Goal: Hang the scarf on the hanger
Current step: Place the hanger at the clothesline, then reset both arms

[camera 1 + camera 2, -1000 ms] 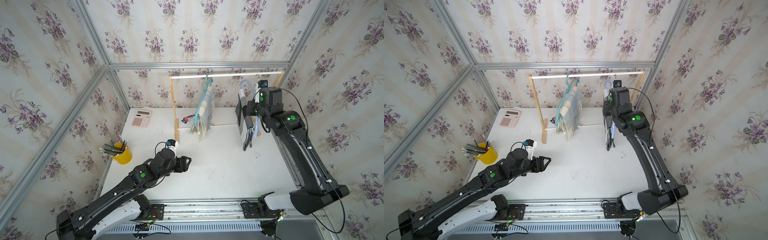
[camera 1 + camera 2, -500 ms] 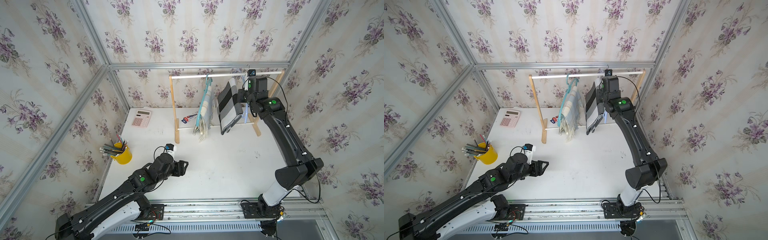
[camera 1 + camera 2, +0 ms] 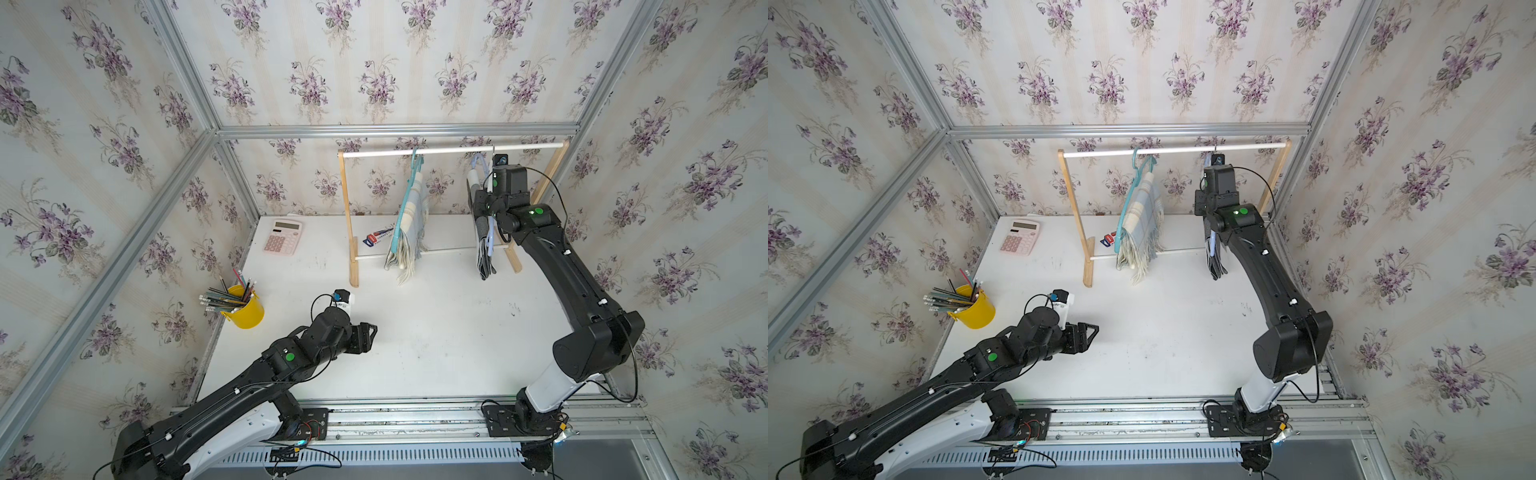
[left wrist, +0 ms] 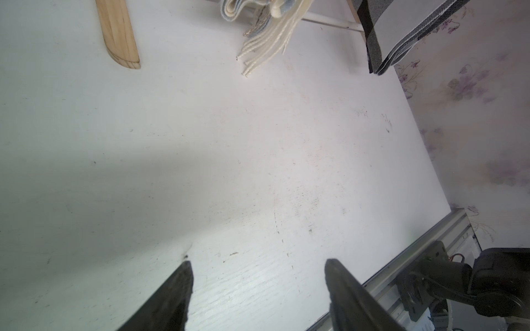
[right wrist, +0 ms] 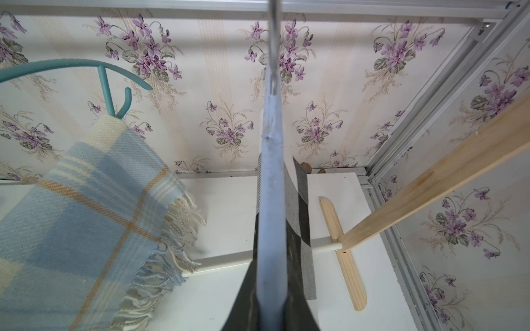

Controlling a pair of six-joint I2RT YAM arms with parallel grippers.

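Presently:
Scarf (image 3: 483,257): grey, draped over pale blue hanger (image 5: 271,200), dangling just beneath right gripper (image 3: 485,208).
Handling: soft, light, likely to slide off; take the stiff hanger, not the cloth.
Right jaws: hanger runs between them; cannot tell if pinching.
Left gripper (image 4: 258,262): spread, empty, well apart from scarf.

R pincer (image 5: 272,286) blurred, cut off at edge; grip on hanger (image 5: 271,186) unclear.

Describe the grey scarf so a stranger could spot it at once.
Find the wooden rack at the back of the table. The grey scarf hangs from it beside the right arm. Unlike the pale blue, fringed plaid scarf, it is dark.
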